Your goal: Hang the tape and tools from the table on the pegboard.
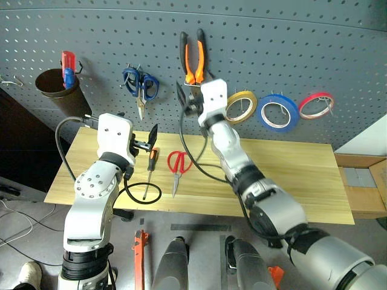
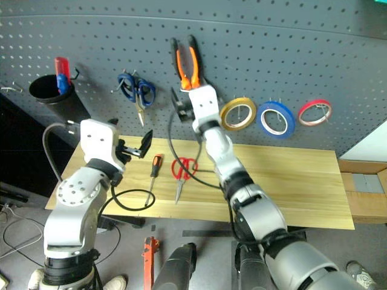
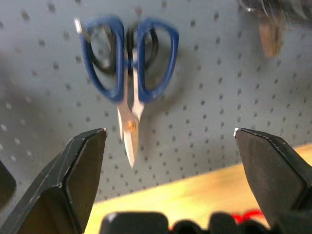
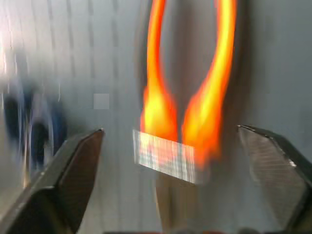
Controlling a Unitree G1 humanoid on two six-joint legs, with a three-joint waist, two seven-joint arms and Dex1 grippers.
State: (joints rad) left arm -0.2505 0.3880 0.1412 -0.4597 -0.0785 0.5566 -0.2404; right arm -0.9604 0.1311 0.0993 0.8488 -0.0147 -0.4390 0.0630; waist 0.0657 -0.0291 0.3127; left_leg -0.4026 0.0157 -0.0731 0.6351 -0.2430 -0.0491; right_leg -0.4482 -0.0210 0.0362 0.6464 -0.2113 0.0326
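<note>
The right pincer stands released just below the pliers, its fingers spread to either side of them and touching nothing; the pliers hang handles-up on the pegboard, so that tool looks done. To their right the blue tape hangs on its hooks between a yellow roll and a red roll, also done. The left pincer is likewise released and empty, held above the tabletop near the left end. Below it the screwdriver and, just beside, the red scissors lie flat on the wood. By my reckoning two of four items are hung and these two remain. Blue scissors hang at left.
</note>
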